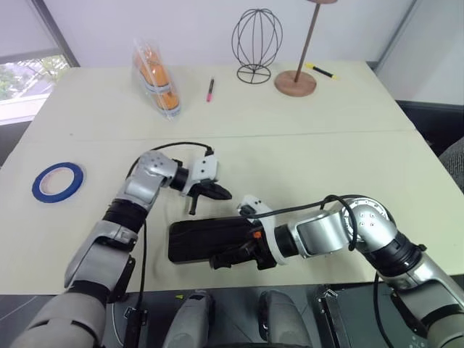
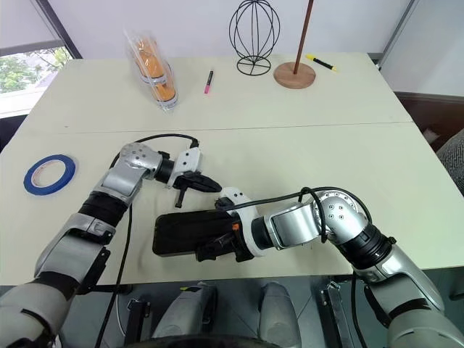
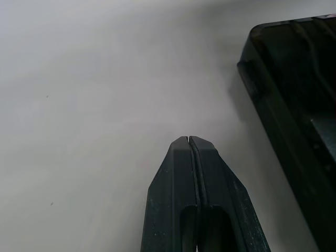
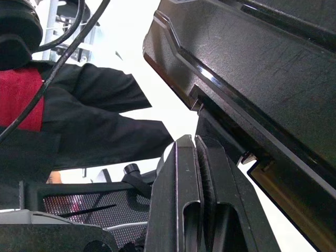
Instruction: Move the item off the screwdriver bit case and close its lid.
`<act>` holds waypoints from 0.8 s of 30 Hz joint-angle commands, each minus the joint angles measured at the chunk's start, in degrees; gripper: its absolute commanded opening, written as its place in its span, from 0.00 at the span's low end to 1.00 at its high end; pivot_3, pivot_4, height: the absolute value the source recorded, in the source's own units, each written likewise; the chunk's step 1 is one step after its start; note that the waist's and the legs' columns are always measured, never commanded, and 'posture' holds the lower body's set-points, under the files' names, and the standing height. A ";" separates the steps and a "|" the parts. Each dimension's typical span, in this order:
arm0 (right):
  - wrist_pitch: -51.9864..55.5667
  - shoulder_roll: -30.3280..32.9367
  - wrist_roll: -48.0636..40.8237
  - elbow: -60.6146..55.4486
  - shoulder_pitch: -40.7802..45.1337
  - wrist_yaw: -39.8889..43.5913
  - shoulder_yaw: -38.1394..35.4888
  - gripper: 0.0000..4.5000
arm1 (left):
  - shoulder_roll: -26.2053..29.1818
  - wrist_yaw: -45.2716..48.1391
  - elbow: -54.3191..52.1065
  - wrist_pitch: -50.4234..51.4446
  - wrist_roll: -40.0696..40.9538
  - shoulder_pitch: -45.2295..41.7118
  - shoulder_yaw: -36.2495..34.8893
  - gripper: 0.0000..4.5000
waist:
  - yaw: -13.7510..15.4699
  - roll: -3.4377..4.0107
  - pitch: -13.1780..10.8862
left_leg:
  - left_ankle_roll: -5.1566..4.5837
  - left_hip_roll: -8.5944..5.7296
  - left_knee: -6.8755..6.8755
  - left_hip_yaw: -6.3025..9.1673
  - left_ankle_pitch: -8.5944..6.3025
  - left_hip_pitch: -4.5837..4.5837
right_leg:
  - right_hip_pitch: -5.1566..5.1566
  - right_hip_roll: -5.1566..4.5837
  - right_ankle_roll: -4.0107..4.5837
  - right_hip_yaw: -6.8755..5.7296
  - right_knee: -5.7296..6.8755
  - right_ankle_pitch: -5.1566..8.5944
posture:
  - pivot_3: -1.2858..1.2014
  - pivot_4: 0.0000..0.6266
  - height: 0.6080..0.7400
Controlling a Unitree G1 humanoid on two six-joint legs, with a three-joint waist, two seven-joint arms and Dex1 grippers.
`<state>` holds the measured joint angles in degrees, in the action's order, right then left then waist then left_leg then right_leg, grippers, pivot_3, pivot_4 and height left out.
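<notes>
The case (image 1: 206, 239) lies flat near the table's (image 1: 304, 152) front edge, its lid (image 2: 190, 229) down or nearly so; whether the latch has caught cannot be told. Rigid, light plastic, it likely slides if nudged, so pressing down on the lid near the latch edge looks safer than pinching. The bits inside are hidden beneath the dark lid. The right gripper (image 1: 221, 259), fingers together, sits at the case's near edge; the left gripper (image 1: 216, 192), also closed and empty, hangs just beyond its far side. The tape (image 1: 58, 181), light and stiff, lies well apart to the left. Farther back stands a clear pack of orange items (image 1: 156, 80).
</notes>
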<state>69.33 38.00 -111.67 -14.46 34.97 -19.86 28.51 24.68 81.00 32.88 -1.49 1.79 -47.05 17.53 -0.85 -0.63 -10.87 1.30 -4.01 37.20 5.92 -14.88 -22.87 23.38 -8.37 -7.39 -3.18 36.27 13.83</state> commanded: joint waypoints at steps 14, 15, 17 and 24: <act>0.00 3.33 -0.79 -6.41 3.33 -8.00 5.79 0.02 | 0.05 -0.33 -1.60 1.08 0.91 -0.80 -0.37 0.00 | 0.02 -0.02 0.01 | 0.00 0.00 0.02 0.01 0.00 -0.01 | -0.01 0.00 0.00 -0.01 0.00 0.00 | 0.52 0.24 1.00; 0.12 3.57 -0.46 -6.87 4.01 -8.53 6.06 0.02 | 0.02 -0.46 -1.62 1.10 0.91 -0.80 -0.39 0.00 | 0.03 -0.01 0.01 | 0.00 0.00 0.03 0.01 0.00 -0.01 | -0.01 0.00 0.00 -0.01 0.00 0.00 | 0.52 0.24 1.00; 1.02 3.69 2.34 -7.94 5.74 -8.59 6.06 0.02 | -0.10 -0.74 -1.79 1.20 0.94 -0.65 -0.39 0.00 | 0.00 -0.01 0.00 | 0.00 0.00 0.03 0.02 0.00 -0.04 | 0.02 -0.01 0.00 -0.01 0.00 0.00 | 0.52 0.24 1.00; 1.33 3.26 7.06 -9.92 7.29 -8.28 5.01 0.02 | -0.98 -1.37 -3.44 2.23 1.11 0.67 0.30 0.00 | 0.02 -0.01 0.01 | 0.00 0.00 0.03 0.02 0.00 -0.06 | 0.04 0.00 0.00 -0.02 0.00 0.00 | 0.52 0.24 1.00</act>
<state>71.03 41.50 -105.33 -22.42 41.10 -28.09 35.17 23.98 79.74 31.35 0.72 1.86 -46.67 18.39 -0.84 -0.64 -10.87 1.29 -4.01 37.22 5.94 -14.89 -22.93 23.42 -8.37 -7.39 -3.20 36.26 13.83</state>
